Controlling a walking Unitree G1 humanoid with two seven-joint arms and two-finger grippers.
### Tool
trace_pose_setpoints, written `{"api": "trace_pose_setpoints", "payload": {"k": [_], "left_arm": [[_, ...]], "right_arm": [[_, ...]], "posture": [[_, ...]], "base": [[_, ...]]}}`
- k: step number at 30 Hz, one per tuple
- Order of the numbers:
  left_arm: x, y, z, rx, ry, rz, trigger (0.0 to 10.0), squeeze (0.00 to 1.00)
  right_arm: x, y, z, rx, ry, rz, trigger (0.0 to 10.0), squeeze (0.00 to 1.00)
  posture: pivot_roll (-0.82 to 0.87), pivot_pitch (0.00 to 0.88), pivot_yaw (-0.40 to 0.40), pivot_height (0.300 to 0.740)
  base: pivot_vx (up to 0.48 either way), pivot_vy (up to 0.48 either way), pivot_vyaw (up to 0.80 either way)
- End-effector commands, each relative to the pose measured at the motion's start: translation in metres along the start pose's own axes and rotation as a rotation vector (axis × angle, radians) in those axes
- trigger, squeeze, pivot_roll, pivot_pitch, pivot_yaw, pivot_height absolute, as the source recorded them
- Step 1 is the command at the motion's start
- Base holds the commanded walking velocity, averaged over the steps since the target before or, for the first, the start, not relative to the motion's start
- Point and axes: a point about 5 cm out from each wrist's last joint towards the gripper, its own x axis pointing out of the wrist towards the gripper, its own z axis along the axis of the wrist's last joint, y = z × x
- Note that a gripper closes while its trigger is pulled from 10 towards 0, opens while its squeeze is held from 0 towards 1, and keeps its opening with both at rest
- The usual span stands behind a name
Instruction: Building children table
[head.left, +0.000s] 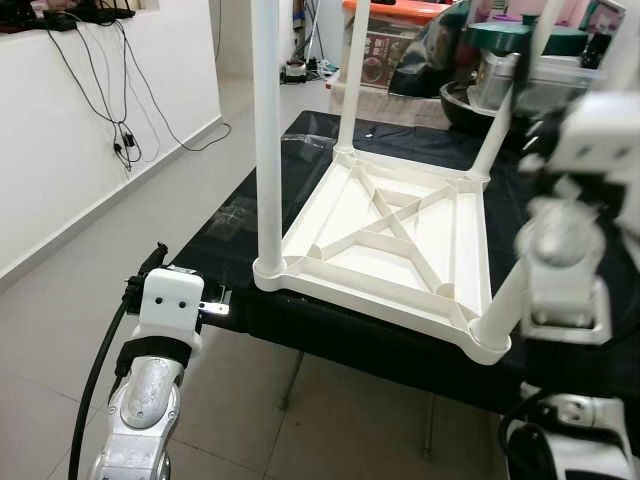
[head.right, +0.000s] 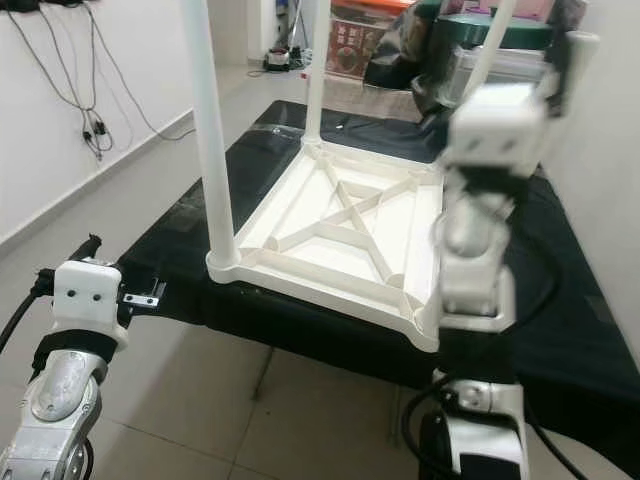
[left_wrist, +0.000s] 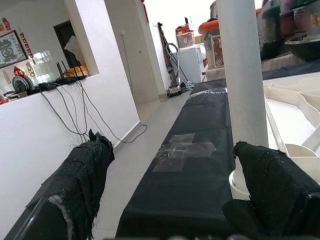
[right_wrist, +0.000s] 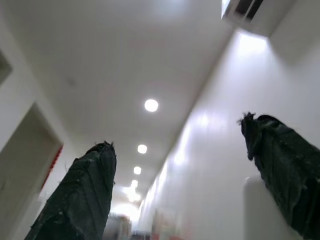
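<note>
A white plastic children's table (head.left: 385, 235) lies upside down on a black-covered worktable (head.left: 240, 230). Its near-left leg (head.left: 266, 130) and both far legs stand upright in their corner sockets. The near-right leg (head.left: 503, 305) rises beside my raised right arm (head.right: 480, 200), which hides part of it. My right gripper (right_wrist: 177, 132) points up at the ceiling, open, with a white rounded end close beside one finger. My left gripper (left_wrist: 170, 142) is open and holds nothing. It hovers low off the worktable's near-left corner, facing the near-left leg (left_wrist: 242, 75).
Storage bins, a dark pot and other clutter (head.left: 490, 60) crowd the back of the worktable. Cables (head.left: 120, 120) hang down the white wall on the left. Tiled floor (head.left: 330, 420) lies below the worktable's front edge and along its left side.
</note>
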Motion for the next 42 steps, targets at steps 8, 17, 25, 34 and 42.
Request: {"api": "trace_pose_setpoints", "payload": {"k": [8,17,25,34,42], "left_arm": [[-0.001,-0.003,-0.005,0.010,0.020,-0.011,10.0,0.00],[-0.003,-0.002,-0.006,0.008,0.022,-0.002,10.0,0.00],[-0.002,-0.003,-0.007,0.001,0.022,-0.003,10.0,0.00],[0.000,-0.005,-0.007,-0.006,0.020,-0.011,10.0,0.00],[-0.001,-0.005,-0.008,-0.009,0.022,-0.005,10.0,0.00]], "right_arm": [[0.011,-0.017,-0.021,0.025,0.177,-0.101,10.0,0.00],[0.030,-0.044,-0.016,0.026,0.118,-0.234,10.0,0.00],[0.044,-0.080,-0.015,-0.003,0.101,-0.370,10.0,0.00],[0.023,-0.053,-0.038,0.080,0.322,-0.245,10.0,0.00],[0.015,-0.034,-0.047,0.178,0.411,-0.160,10.0,0.00]], "posture": [[0.08,0.000,-0.114,0.740],[0.07,0.000,-0.119,0.740],[0.05,0.000,-0.103,0.740],[0.04,0.000,-0.107,0.740],[0.04,0.000,-0.109,0.740]], "base": [[0.000,0.000,0.00],[0.000,0.000,0.00],[0.000,0.000,0.00],[0.000,0.000,0.00],[0.000,0.000,0.00]]}}
